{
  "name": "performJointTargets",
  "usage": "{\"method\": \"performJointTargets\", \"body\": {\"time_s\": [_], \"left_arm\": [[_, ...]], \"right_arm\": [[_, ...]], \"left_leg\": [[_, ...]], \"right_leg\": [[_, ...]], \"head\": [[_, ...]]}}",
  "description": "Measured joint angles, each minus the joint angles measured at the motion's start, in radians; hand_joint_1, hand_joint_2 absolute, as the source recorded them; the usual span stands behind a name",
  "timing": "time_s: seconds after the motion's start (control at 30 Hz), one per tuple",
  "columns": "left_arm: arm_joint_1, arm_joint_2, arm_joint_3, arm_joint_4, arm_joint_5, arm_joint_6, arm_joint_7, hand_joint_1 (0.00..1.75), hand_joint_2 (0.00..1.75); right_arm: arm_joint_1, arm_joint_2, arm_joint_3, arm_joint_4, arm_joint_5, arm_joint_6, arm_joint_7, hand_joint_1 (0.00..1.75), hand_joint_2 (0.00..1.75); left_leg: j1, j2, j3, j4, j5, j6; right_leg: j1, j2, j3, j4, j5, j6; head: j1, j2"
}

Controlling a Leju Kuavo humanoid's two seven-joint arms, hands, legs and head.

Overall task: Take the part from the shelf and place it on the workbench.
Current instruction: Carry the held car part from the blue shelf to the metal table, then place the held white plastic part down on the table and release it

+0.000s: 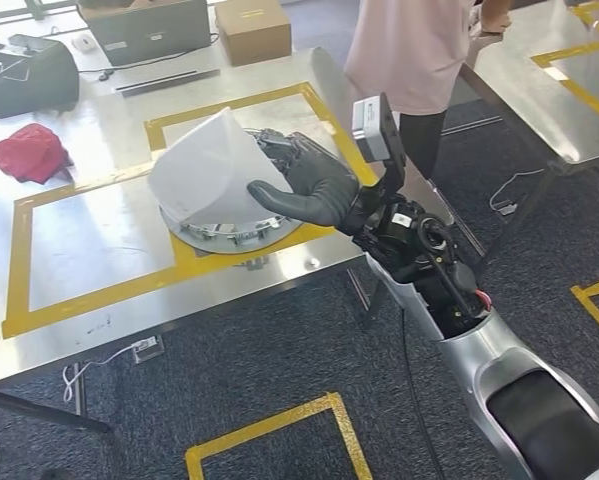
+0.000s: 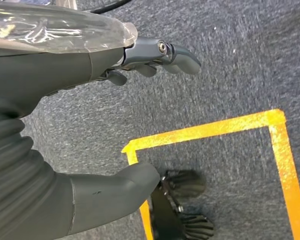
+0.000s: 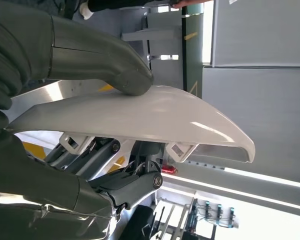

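Observation:
The part (image 1: pixel 202 170) is a white curved shell, tilted up over a round metal disc (image 1: pixel 235 236) that lies on the steel workbench (image 1: pixel 92 250) inside a yellow tape frame. My right hand (image 1: pixel 311 185) holds the part by its right edge. The thumb (image 3: pixel 102 55) presses on the part's (image 3: pixel 160 117) smooth outer face and the darker fingers (image 3: pixel 133 182) lie under it. Its lower edge is down at the disc; I cannot tell if they touch. My left hand (image 2: pixel 46 80) hangs over the carpet, fingers apart, holding nothing.
On the bench to the left lie a red cloth (image 1: pixel 30 152) and a black case (image 1: pixel 28 75); a cardboard box (image 1: pixel 252 28) stands at the back. A person in a pink top (image 1: pixel 413 45) stands between this bench and a second steel table (image 1: pixel 552 90).

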Motion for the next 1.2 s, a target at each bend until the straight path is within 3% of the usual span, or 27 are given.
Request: {"method": "performJointTargets", "body": {"time_s": [0.07,0.1,0.13,0.2,0.23,0.3,0.4,0.47,0.53,0.57,0.6,0.63,0.67,0.73,0.77,0.83,0.93,1.0,1.07,1.13,1.2], "left_arm": [[0.002,0.0,0.0,0.0,0.0,0.0,0.0,0.0,1.75],[0.004,0.0,0.0,0.0,0.0,0.0,0.001,0.0,1.75],[0.005,0.0,0.0,0.0,0.0,0.0,0.001,0.0,1.75],[0.005,0.001,0.0,0.0,0.0,0.0,0.002,0.0,1.75],[0.003,0.002,0.0,0.0,0.0,0.0,0.002,0.0,1.75],[0.001,0.003,0.0,0.0,0.0,0.0,0.002,0.0,1.75],[0.002,0.002,0.0,0.0,-0.001,0.0,0.003,0.0,1.75],[0.001,0.001,0.0,0.0,-0.002,0.0,0.003,0.0,1.75],[0.002,0.001,0.0,0.0,-0.002,0.0,0.003,0.0,1.75],[0.002,0.0,0.0,0.0,-0.002,0.0,0.003,0.0,1.75],[0.003,0.0,0.0,0.0,-0.002,0.0,0.002,0.0,1.75],[0.003,-0.001,0.0,0.0,-0.002,0.0,0.002,0.0,1.75],[0.004,-0.001,0.0,0.0,-0.002,0.0,0.002,0.0,1.75],[0.005,-0.002,0.0,0.0,-0.002,0.0,0.001,0.0,1.75],[0.004,-0.002,0.0,0.0,-0.002,0.0,0.0,0.0,1.75],[0.004,-0.003,0.0,0.0,-0.002,0.0,0.0,0.0,1.75],[0.003,-0.004,0.0,0.0,-0.002,0.001,0.0,0.0,1.75],[0.001,-0.003,0.0,0.0,-0.002,0.002,0.001,0.0,1.75],[0.002,-0.002,0.0,0.0,-0.002,0.003,0.003,0.0,1.75],[0.005,-0.003,0.0,0.0,-0.002,0.003,0.003,0.0,1.75],[0.006,-0.002,0.0,0.0,-0.002,0.003,0.003,0.0,1.75]], "right_arm": [[0.001,0.001,0.002,0.003,0.0,0.0,0.0,1.75,1.75],[0.001,0.001,0.003,0.005,0.0,0.0,0.0,1.75,1.75],[0.001,0.001,0.003,0.007,0.0,0.0,0.001,1.75,1.75],[0.001,0.001,0.005,0.009,0.0,0.0,0.001,1.75,1.75],[0.0,0.001,0.006,0.009,0.0,0.0,0.0,1.75,1.75],[-0.003,0.002,0.008,0.011,0.0,0.0,0.001,1.75,1.75],[-0.007,0.003,0.009,0.012,0.001,-0.002,0.0,1.75,1.75],[-0.008,0.003,0.009,0.012,0.001,-0.003,0.001,1.75,1.75],[-0.006,0.003,0.009,0.012,0.0,-0.003,0.001,1.75,1.75],[-0.003,0.003,0.009,0.013,0.0,-0.003,0.001,1.75,1.75],[0.0,0.003,0.01,0.013,0.0,-0.002,0.002,1.75,1.75],[0.002,0.003,0.01,0.014,0.0,-0.002,0.002,1.75,1.75],[0.003,0.003,0.01,0.014,0.0,-0.002,0.002,1.75,1.75],[0.0,0.003,0.01,0.015,0.0,-0.002,0.002,1.75,1.75],[-0.002,0.003,0.01,0.015,0.0,-0.002,0.002,1.75,1.75],[-0.004,0.003,0.013,0.016,0.0,-0.002,0.002,1.75,1.75],[-0.006,0.004,0.014,0.016,0.0,-0.003,0.002,1.75,1.75],[-0.01,0.006,0.014,0.016,-0.001,-0.003,0.002,1.75,1.75],[-0.01,0.008,0.016,0.016,-0.001,-0.002,0.004,1.75,1.75],[-0.007,0.008,0.016,0.017,-0.001,-0.002,0.005,1.75,1.75],[-0.006,0.008,0.016,0.018,-0.001,-0.001,0.004,1.75,1.75]], "left_leg": [[0.0,0.0,-0.082,0.129,-0.036,-0.004],[0.0,0.0,-0.103,0.149,-0.027,-0.005],[0.0,0.0,-0.102,0.128,0.002,-0.004],[0.0,0.0,-0.05,-0.009,0.091,0.002],[-0.001,0.0,-0.02,-0.076,0.121,0.006],[-0.005,-0.001,0.011,-0.145,0.135,0.016],[-0.005,-0.002,0.02,-0.157,0.124,0.032],[0.0,-0.001,0.03,-0.161,0.12,0.043],[-0.001,-0.001,0.039,-0.162,0.112,0.05],[-0.001,-0.001,0.043,-0.161,0.108,0.051],[-0.001,-0.001,0.049,-0.161,0.104,0.052],[-0.001,-0.002,0.057,-0.161,0.099,0.051],[-0.001,-0.003,0.066,-0.161,0.093,0.049],[-0.003,-0.005,0.081,-0.161,0.081,0.044],[-0.005,-0.005,0.084,-0.161,0.077,0.04],[-0.007,-0.004,0.08,-0.161,0.075,0.033],[-0.008,-0.001,0.071,-0.139,0.059,0.019],[-0.005,0.0,0.018,-0.036,0.014,0.008],[-0.004,0.0,-0.067,0.103,-0.03,0.0],[-0.001,0.0,-0.107,0.143,-0.014,-0.004],[0.002,0.001,-0.08,0.059,0.053,-0.005]], "right_leg": [[0.001,-0.001,0.004,0.0,-0.005,-0.005],[0.002,0.0,0.007,0.0,-0.009,-0.006],[0.002,0.0,0.013,0.0,-0.013,-0.006],[0.002,0.001,0.027,0.001,-0.024,-0.003],[0.005,0.002,0.031,0.002,-0.03,0.001],[0.008,0.003,0.034,0.004,-0.038,0.01],[0.008,0.004,0.032,0.008,-0.051,0.026],[0.007,0.001,-0.001,0.08,-0.09,0.036],[0.004,0.0,-0.076,0.229,-0.147,0.043],[0.003,0.0,-0.114,0.295,-0.163,0.045],[0.003,0.0,-0.135,0.323,-0.157,0.046],[0.003,0.0,-0.139,0.311,-0.131,0.044],[0.003,0.0,-0.123,0.258,-0.088,0.041],[0.007,0.0,-0.069,0.116,-0.004,0.03],[0.009,0.0,-0.045,0.064,0.015,0.025],[0.014,0.0,-0.025,0.026,0.011,0.018],[0.005,0.001,-0.013,0.005,0.007,0.009],[0.001,0.001,-0.005,-0.001,0.005,0.002],[0.001,0.0,-0.003,-0.001,0.001,-0.003],[0.001,0.0,0.004,-0.001,-0.006,-0.004],[0.0,0.0,0.015,0.0,-0.014,-0.001]], "head": [[-0.012,0.0],[-0.016,0.0],[-0.019,0.0],[-0.024,0.0],[-0.026,0.0],[-0.028,0.0],[-0.022,0.0],[-0.014,0.0],[-0.004,0.0],[0.0,0.0],[0.003,0.0],[0.006,0.0],[0.011,0.0],[0.019,0.0],[0.022,0.0],[0.021,0.0],[0.017,0.0],[0.006,0.0],[-0.007,0.0],[-0.015,0.0],[-0.019,0.0]]}}
